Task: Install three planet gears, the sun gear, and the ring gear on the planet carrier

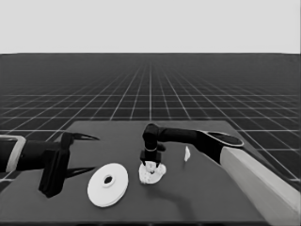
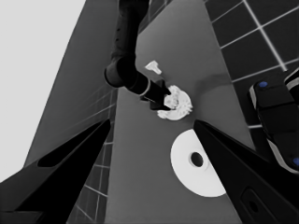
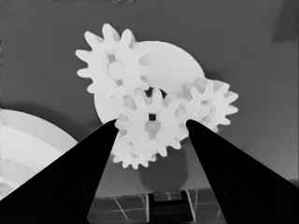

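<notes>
The smaller round part [image 1: 160, 175] lies mid-table with small toothed gears on it. In the right wrist view two gears [image 3: 112, 67] [image 3: 211, 103] sit on its face [image 3: 168, 65], and a third shows partly at its near edge [image 3: 130, 157]. My right gripper [image 1: 151, 164] points straight down over it. Its fingers [image 3: 100, 144] press both sides of a fourth gear [image 3: 161, 140] at the middle of the part. To its left lies the larger round part [image 1: 108, 184], flat and alone. My left gripper [image 1: 94, 154] waits open over the table's left end.
A thin white piece [image 1: 187, 153] lies just right of the smaller round part, close under the right arm. The larger round part's rim [image 3: 28, 140] shows near the right gripper. Dark machinery with blue lights [image 2: 275, 121] stands past the table's edge.
</notes>
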You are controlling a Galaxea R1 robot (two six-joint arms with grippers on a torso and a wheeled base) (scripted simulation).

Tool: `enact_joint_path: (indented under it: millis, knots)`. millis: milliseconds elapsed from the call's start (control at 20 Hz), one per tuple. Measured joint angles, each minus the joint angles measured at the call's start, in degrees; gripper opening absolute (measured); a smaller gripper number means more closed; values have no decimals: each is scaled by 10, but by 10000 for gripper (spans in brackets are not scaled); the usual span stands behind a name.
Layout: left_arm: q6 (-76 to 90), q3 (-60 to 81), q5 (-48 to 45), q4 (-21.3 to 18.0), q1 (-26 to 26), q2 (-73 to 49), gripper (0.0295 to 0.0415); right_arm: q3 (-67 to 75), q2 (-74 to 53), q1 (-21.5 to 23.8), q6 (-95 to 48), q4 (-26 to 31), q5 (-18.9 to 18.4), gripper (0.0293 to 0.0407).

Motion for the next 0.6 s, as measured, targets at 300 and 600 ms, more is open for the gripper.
enact_joint_path:
  millis: [300, 600]
  knots:
    - [0, 0, 0, 0, 0, 0, 385, 0, 0, -1, 36, 0, 0, 309]
    - [0, 0, 0, 0, 0, 0, 385, 0, 0, -2, 72, 0, 0, 309]
